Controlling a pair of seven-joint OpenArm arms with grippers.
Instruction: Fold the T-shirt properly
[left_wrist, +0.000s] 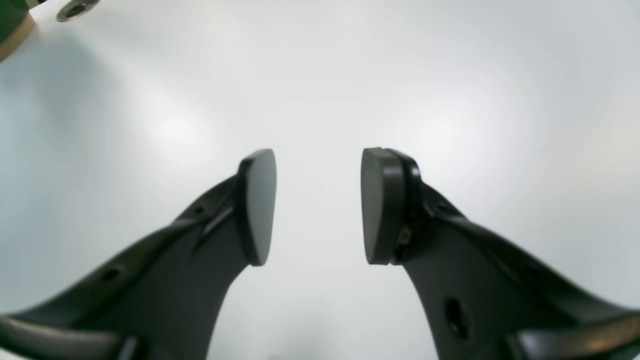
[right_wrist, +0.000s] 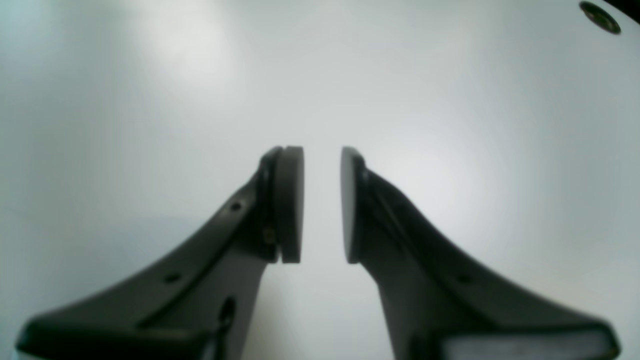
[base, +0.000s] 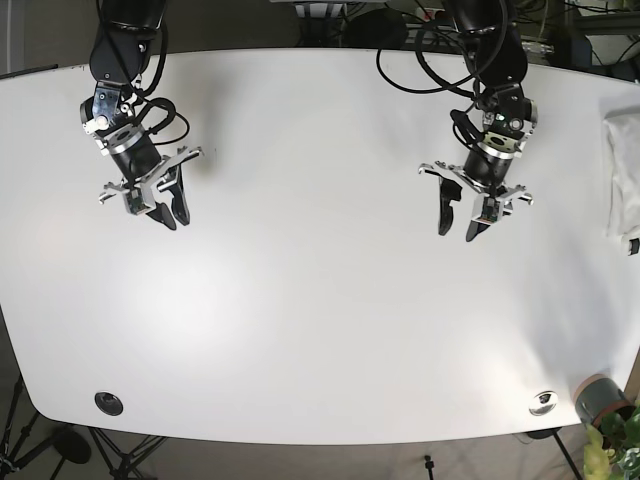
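1. Though cut off at the frame's right edge, I see the T-shirt (base: 620, 165) on the white table (base: 320, 300).
2. My left gripper (base: 459, 229) stands half open, empty.
3. My right gripper (base: 174, 219) stands narrowly parted, empty.

both grippers (base: 458, 226) (base: 173, 215) parted, empty

A white table (base: 320, 330) with rounded corners fills the base view, its glossy top showing soft patches of reflected light. Round cable grommets sit near its front-left corner (base: 108, 403) and front-right corner (base: 543, 402). Beyond the far edge lie dark cables and equipment (base: 350, 15), and tripod legs (base: 40, 445) stand on the floor below the front-left corner.
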